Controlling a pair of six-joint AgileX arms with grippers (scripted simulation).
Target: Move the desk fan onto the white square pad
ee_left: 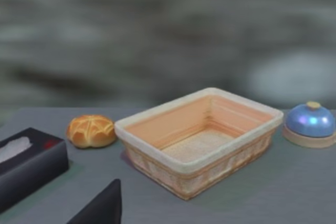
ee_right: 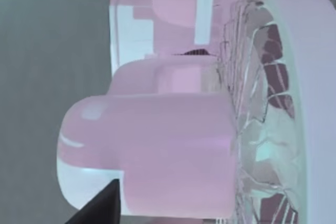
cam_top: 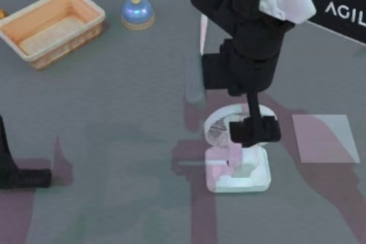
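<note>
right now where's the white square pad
In the top view, the white square pad lies flat on the table's right side, just right of the desk fan, apart from it.

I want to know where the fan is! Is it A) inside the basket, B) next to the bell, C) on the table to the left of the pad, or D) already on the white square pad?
C: in the top view the fan stands on the bare table, left of the white square pad and apart from it, with the right gripper right over it.
</note>
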